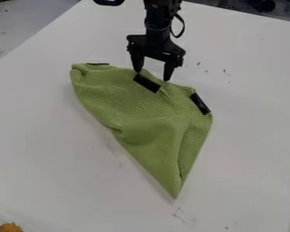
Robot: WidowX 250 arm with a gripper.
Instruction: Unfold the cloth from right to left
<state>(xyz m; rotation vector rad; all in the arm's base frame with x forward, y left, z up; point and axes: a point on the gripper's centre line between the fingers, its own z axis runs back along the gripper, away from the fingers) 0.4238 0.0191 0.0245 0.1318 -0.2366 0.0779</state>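
Observation:
The black gripper (152, 76) hangs at the upper middle of the camera view, its two fingers spread apart and pointing down at the cloth's upper edge. Its left fingertip is close to a black strip on the cloth; whether it touches is hard to tell. The green cloth (135, 104) lies folded and wrinkled on the white table, narrowing to a point toward the front. Black strips mark its upper left corner, its upper middle and its right edge. A fold runs from the upper edge down the right side to the front point.
The white table (56, 167) extends around the cloth, with small dark marks right of the gripper. An orange object (11, 227) sits at the bottom left corner. Dark items stand beyond the table's back edge at the upper right.

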